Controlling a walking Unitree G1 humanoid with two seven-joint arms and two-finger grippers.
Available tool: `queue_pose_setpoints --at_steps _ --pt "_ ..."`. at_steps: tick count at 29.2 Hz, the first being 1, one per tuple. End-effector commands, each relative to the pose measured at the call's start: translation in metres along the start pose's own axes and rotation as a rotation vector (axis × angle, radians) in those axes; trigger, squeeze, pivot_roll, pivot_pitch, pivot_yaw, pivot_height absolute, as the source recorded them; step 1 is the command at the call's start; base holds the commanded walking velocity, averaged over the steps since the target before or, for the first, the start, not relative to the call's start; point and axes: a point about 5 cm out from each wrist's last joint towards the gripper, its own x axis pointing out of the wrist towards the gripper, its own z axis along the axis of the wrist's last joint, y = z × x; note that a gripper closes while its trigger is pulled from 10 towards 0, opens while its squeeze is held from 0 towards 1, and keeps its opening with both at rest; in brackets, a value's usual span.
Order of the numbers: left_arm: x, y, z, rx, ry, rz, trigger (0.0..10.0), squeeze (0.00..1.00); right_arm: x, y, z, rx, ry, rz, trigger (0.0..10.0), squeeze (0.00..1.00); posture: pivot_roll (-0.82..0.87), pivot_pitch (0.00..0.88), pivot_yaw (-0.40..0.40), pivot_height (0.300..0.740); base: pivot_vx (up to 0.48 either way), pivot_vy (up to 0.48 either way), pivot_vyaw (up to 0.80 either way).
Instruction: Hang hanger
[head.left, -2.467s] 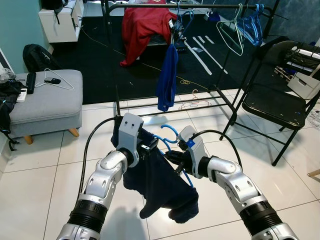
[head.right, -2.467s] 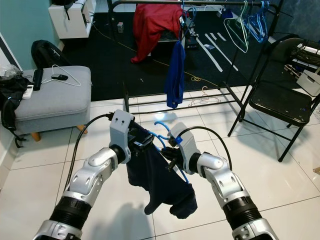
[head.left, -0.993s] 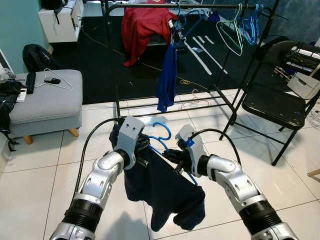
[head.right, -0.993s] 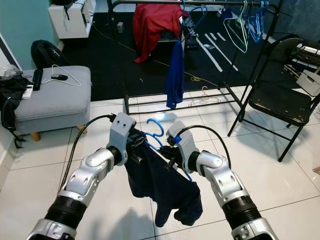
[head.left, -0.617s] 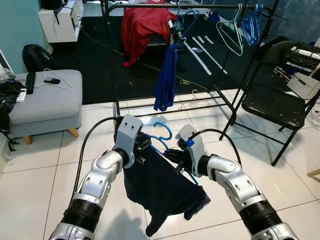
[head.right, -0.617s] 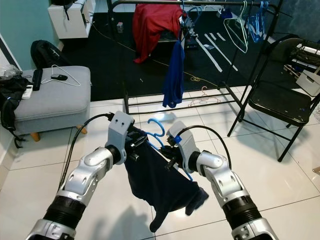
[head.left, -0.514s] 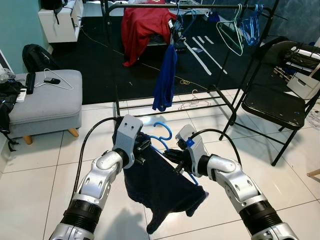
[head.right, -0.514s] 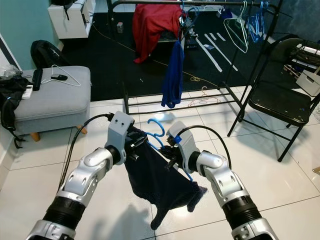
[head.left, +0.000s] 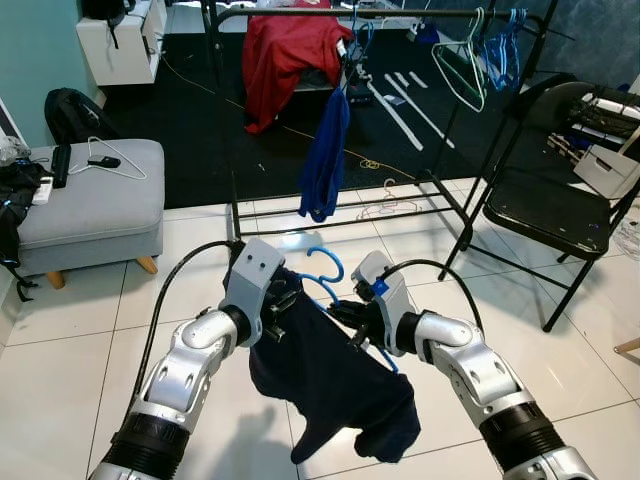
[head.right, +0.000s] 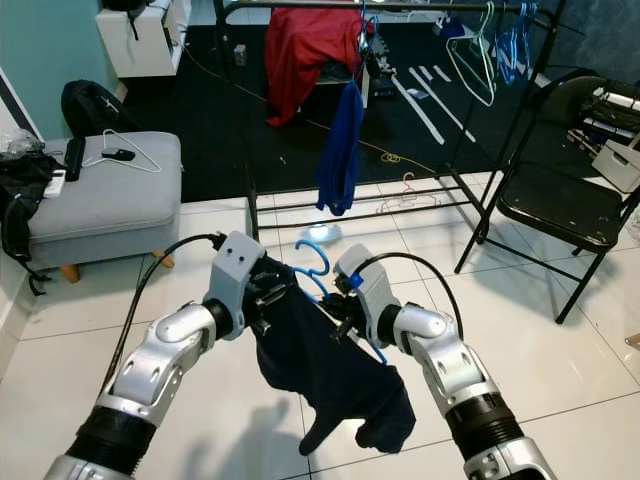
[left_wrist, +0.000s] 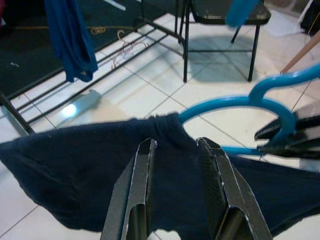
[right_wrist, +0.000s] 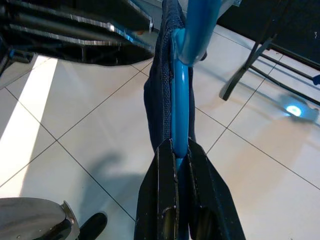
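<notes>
A blue plastic hanger (head.left: 325, 262) carries a dark navy garment (head.left: 330, 375) and hangs in mid-air over the white tiles, between my two grippers. My right gripper (right_wrist: 178, 147) is shut on the hanger's blue bar (right_wrist: 180, 110), just under the hook. At the garment's collar (left_wrist: 165, 120), my left gripper (left_wrist: 175, 142) is open, its fingers (left_wrist: 142, 190) parted over the dark cloth. In the left eye view the left gripper (head.left: 283, 303) is at the garment's left shoulder and the right gripper (head.left: 347, 315) is at the hanger's neck. The garment's lower end droops toward the floor.
Ahead stands a black clothes rack (head.left: 230, 150); a blue garment (head.left: 325, 160) and teal hangers (head.left: 460, 60) hang from it, and a red garment lies draped behind it. To the right is a black folding chair (head.left: 540, 210), to the left a grey ottoman (head.left: 90, 200). A pink hanger (head.left: 385, 205) lies under the rack.
My left arm has shifted slightly down and to the left at the garment's shoulder. The navy garment's loose lower end has swung and settled. The right gripper keeps its hold on the hanger.
</notes>
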Motion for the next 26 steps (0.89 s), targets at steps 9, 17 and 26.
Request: queue_pose_setpoints --at_steps 9,17,26 --pt "0.002 0.000 -0.006 -0.023 0.031 0.022 10.0 0.00 -0.004 -0.004 -0.001 0.018 -0.001 -0.021 10.0 0.00 -0.05 0.085 -0.041 0.740 0.000 0.000 0.00" --pt "0.005 -0.003 -0.015 -0.015 0.085 0.070 10.0 0.00 -0.004 -0.004 -0.001 0.016 -0.003 -0.022 10.0 0.00 -0.06 0.086 -0.040 0.740 0.000 0.000 0.00" --pt "0.007 -0.002 -0.014 -0.022 0.081 0.086 10.0 0.00 -0.004 -0.004 -0.001 0.015 -0.002 -0.021 10.0 0.00 -0.06 0.085 -0.039 0.740 0.000 0.000 0.00"
